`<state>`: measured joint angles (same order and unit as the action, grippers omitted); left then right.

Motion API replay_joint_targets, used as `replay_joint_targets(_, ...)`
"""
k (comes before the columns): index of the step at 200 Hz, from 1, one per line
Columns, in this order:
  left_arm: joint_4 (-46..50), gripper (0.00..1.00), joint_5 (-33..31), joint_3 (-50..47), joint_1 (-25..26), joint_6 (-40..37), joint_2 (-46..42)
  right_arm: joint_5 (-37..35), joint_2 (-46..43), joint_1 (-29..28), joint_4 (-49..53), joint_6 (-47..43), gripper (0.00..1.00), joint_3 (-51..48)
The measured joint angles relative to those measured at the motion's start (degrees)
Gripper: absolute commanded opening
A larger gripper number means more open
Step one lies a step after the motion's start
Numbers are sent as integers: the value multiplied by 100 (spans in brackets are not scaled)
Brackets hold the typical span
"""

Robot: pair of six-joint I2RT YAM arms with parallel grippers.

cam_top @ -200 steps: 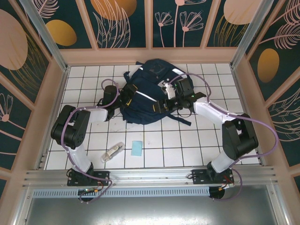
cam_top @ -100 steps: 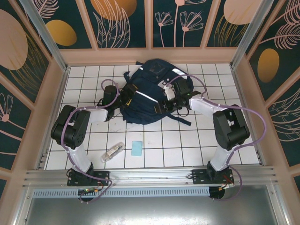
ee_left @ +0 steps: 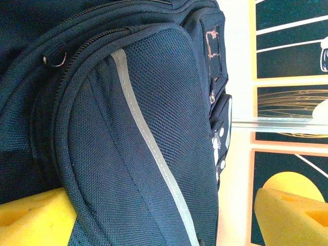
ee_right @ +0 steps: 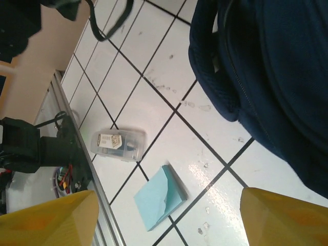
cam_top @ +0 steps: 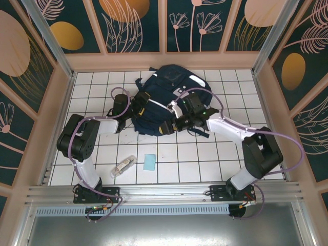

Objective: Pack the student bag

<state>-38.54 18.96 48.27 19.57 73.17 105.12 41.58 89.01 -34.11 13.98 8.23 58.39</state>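
Left gripper [ee_left: 161,220] stands spread wide at the left side of the student bag [cam_top: 163,100]. The mesh side panel lies between its pads [ee_left: 31,220]; one pad sits against the fabric, the other stands clear of it. Right gripper [ee_right: 164,215] is likewise spread and holds nothing, hovering over the tiles at the bag's near edge. The bag lies flat at the far centre of the table [cam_top: 225,169].

Hazards, by item:

1. Student bag: closing the left jaws here would likely pinch loose mesh only. Any pull would then drag or fold the soft bag rather than steady it. The zips in view appear shut, so nothing can go in until one is opened.
2. Blue pad [ee_right: 160,197]: lies flat on the tile, near left, well apart from the bag. A shallow approach risks scraping the jaws or pushing it away.
3. Clear case [ee_right: 118,145]: lies just beside the pad. Its smooth walls may slip from the grip.
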Motion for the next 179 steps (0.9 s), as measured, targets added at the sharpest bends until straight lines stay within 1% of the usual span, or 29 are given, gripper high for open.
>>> replay_joint_targets(21,343,88,2,179,9,-186,-2,-507,-284,317,-22,144,73,-17)
replay_joint_targets(47,1108,88,-35,457,39,-710,-168,-1340,-400,708,-136,310,72,-28)
replay_joint_targets(62,1663,88,-96,564,50,-1110,-431,-1574,-352,673,-210,345,72,-33)
replay_joint_targets(77,2100,88,-127,656,66,-1458,-763,-1692,-201,494,-315,380,72,-31)
replay_joint_targets(95,2312,88,-94,669,66,-1727,-1117,-1773,42,249,-450,444,73,-33)
replay_joint_targets(123,2081,87,83,216,79,-1801,-1241,-1843,278,33,-726,632,73,-203)
replay_joint_targets(150,1506,87,203,-472,101,-1615,-813,-2024,389,-24,-879,791,74,-308)
replay_joint_targets(160,1123,87,260,-542,105,-1513,-658,-2083,433,-63,-951,850,74,-308)
replay_joint_targets(179,704,87,302,-549,111,-1344,-501,-2105,529,-138,-1064,935,73,-306)
